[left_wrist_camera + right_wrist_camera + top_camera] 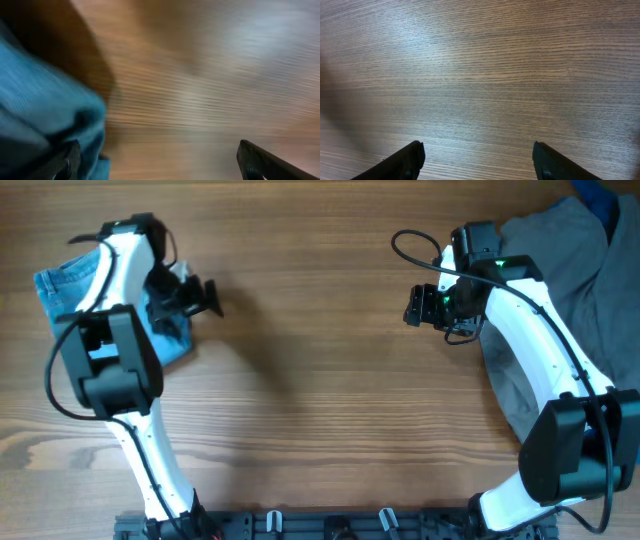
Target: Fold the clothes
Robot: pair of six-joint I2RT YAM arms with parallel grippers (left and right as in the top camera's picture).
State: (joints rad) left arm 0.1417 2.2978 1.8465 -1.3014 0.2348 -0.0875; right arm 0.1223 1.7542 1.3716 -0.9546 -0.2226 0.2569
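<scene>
Jeans [58, 288] bunched at table [320, 400] left | left end effector [212, 297] apart beside them | right end effector [410, 307] apart

Gray cloth [560, 238], perhaps a garment, lies on the wooden table [320, 380].

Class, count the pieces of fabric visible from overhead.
3: blue denim jeans at far left, a gray garment at right, a dark blue scrap at the top right corner. Parts are covered, so more may be hidden.

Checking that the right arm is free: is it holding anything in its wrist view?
No, the right gripper is open, with only the bare wooden table showing between its fingers.
</scene>
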